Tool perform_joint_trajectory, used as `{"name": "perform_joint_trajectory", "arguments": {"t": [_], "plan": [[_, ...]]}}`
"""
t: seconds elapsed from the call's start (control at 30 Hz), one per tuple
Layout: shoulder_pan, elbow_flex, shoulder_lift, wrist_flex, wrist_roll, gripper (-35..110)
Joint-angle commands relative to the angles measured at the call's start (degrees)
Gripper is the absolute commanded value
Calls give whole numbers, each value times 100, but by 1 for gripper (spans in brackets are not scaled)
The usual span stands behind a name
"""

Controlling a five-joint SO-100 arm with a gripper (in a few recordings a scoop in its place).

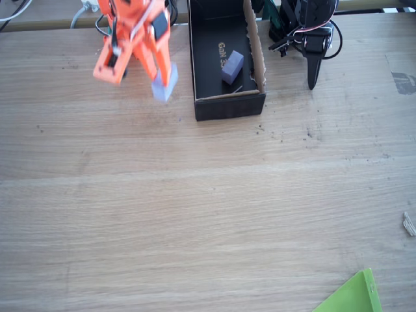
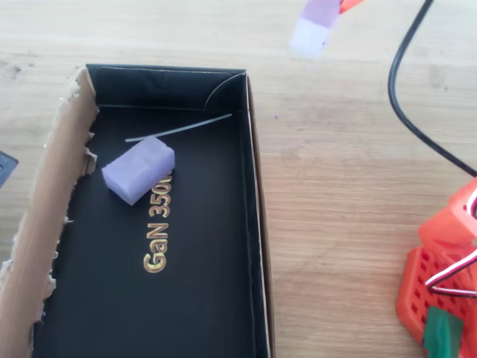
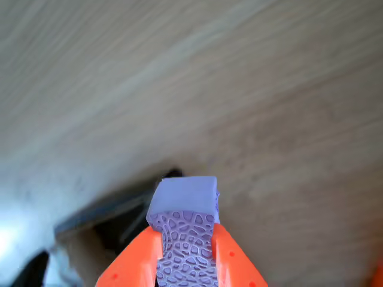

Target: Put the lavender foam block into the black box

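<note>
Gripping the lavender foam block (image 3: 182, 233) between my two orange fingers (image 3: 134, 263), my end effector (image 1: 162, 81) hangs above the wooden surface (image 1: 208, 214), just left of the black box (image 1: 227, 107) in the fixed view. The picture is blurred there, so it seems clear of the wood. A second lavender block (image 2: 139, 169) lies inside the box, beside its gold lettering (image 2: 158, 239).

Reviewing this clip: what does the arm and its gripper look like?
The arm is bright orange plastic with black motor blocks and dark cables near its top. The gripper has two smooth orange fingers. Its base shows a perforated orange grid and red-white wires.
</note>
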Motion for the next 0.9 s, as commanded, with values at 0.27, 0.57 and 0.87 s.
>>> {"name": "perform_joint_trajectory", "arguments": {"t": [0.27,0.57,0.87], "plan": [[-1397,62,1116,202,149,0],[-3428,-949,-729,-1011,-554,0],[-3841,-1784,-1564,-914,-281,1]]}}
